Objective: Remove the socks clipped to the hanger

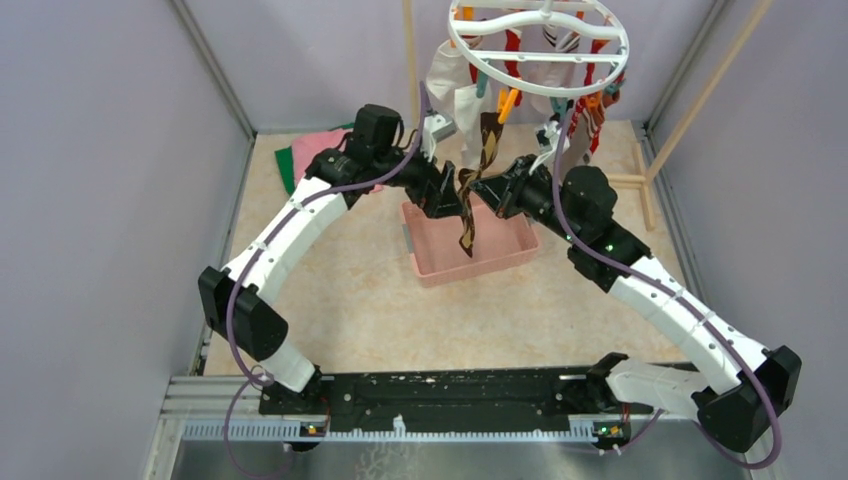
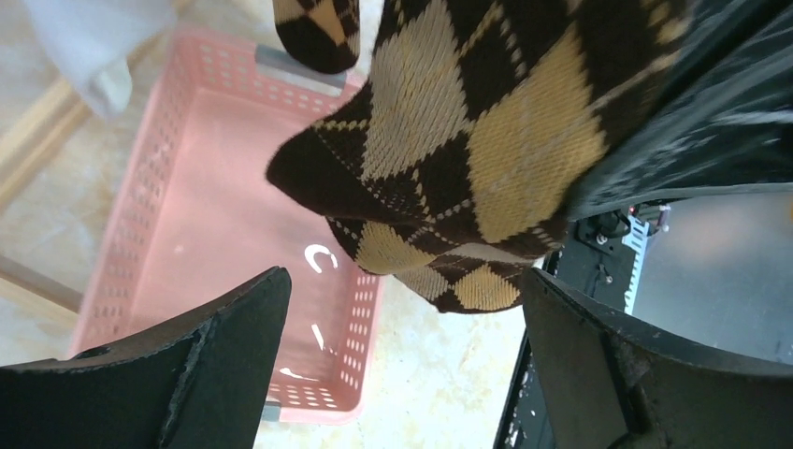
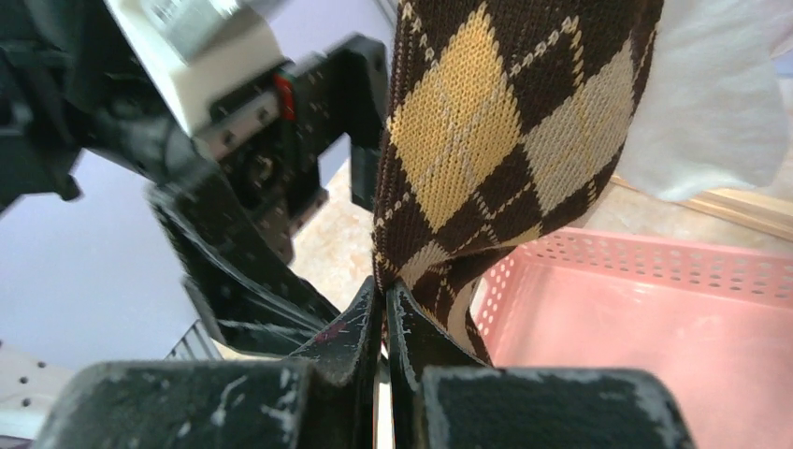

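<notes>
Two fingers of the right gripper (image 3: 383, 301) are pressing together on a fold of the brown and tan argyle sock (image 3: 468, 122), pinching it partway down its length. The left gripper (image 2: 404, 281) is standing fully apart just beside the same sock. The cloth is hanging above and between its fingers, and no contact is showing in the wrist view.

The argyle sock is hanging between the two grippers. Its toe is dangling over the pink basket (image 1: 500, 262) and its upper end is running up toward an orange clip (image 1: 508, 103) on the hanger (image 1: 470, 40). Whether that clip is gripping the sock cannot be told from the overhead view.

Progress is judged to be early. No sock is showing on the visible part of the basket floor, and the argyle sock appears to be the one being worked. A white sock (image 1: 445, 85), a red sock (image 1: 512, 45) and a patterned sock (image 1: 590, 118) are hanging from the ring, so most of the removal is waiting to be done.

Posts of the wooden rack frame (image 1: 410, 60) are flanking the hanger. A folded pink cloth (image 1: 315, 148) and a green cloth (image 1: 285, 165) are lying on the table (image 1: 350, 280) behind the left arm, well apart from the work.

Both wrists are crowding one sock, and the white sock is hanging just beside it, so a pull is likely risking a snag on that neighbour.
</notes>
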You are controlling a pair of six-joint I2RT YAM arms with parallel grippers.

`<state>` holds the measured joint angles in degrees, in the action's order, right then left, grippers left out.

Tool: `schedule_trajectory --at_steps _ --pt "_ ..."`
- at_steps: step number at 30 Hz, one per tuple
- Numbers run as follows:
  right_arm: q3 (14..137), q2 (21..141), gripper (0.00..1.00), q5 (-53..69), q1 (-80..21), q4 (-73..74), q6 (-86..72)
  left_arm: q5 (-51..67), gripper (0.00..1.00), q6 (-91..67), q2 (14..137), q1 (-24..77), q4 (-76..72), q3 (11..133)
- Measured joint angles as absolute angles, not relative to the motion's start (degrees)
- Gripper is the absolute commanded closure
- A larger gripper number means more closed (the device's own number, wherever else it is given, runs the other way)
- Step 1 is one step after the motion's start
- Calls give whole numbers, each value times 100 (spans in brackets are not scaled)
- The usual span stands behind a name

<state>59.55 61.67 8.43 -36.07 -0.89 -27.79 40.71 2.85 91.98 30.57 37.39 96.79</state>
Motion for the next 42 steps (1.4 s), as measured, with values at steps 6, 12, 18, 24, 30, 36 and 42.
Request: schedule_trajectory --at_steps 6,12,18,24,30,36,42 --pt "6121 6198 100 1138 -3511 -110 -3127 4082 4 178 9242 3144 3651 9511" --pt "6088 6055 100 1184 -3472 -60 -3301 4370 38 -30 9236 3168 3319 9467" --pt "5887 5754 89 1188 -3343 -62 -3476 4383 92 -357 9201 3240 2912 9107" --pt "5907 5760 96 1037 -3291 233 -3494 4230 100 -646 9201 3280 2567 8801" --pt "5972 5830 100 993 -3197 443 -3474 4178 63 -755 9201 3280 2399 8694" --pt "5972 5822 79 982 -3076 596 -3468 4215 99 -672 9198 3277 2403 8694" --pt "6010 5841 31 902 -2858 823 -3437 4200 100 -709 9185 3277 2324 8694"
